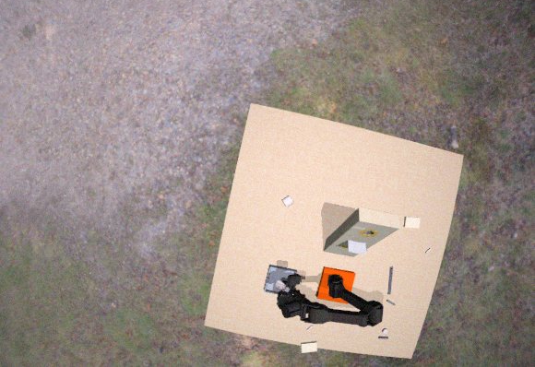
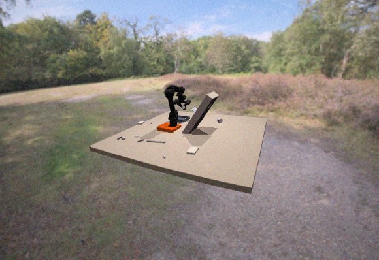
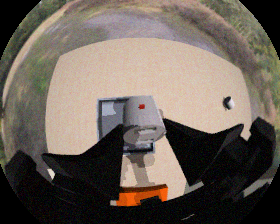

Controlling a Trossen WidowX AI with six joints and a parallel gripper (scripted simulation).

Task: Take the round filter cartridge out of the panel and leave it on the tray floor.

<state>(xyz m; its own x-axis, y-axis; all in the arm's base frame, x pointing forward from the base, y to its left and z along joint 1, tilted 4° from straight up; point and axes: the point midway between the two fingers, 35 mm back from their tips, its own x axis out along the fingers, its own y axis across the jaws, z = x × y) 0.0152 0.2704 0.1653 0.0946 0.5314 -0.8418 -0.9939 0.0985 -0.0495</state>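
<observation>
- One broad tan table [image 1: 277,159] [image 2: 229,161] [image 3: 191,70] carries everything, with grass and gravel around it.
- The black arm [image 1: 341,316] [image 2: 173,106] stands folded, its elbow high and its forearm reaching over to the tray side.
- The service panel [image 1: 348,232] [image 2: 200,113] leans at a slant, and its round socket, edged by a yellow ring [image 1: 362,233], has no cartridge in it.
- An orange base [image 1: 323,290] [image 2: 164,128] [image 3: 161,192] sits flat beneath the arm.
- The shallow tray [image 1: 272,278] [image 2: 186,118] [image 3: 98,120] lies beside the base, partly hidden by the gripper and its load.
- The gripper [image 1: 282,287] [image 2: 184,107] [image 3: 143,124] is closed on the filter cartridge, fingers on opposite sides, and is raised above the table.
- The grey-white filter cartridge [image 1: 279,284] [image 3: 142,112] is held over the tray, out of the panel; a red mark shows on its side.
- A dark rod [image 1: 390,280] [image 2: 156,142] lies on the table, well apart from the tray.
- A small white block [image 1: 288,201] [image 2: 219,120] [image 3: 229,103] rests beyond the panel.
</observation>
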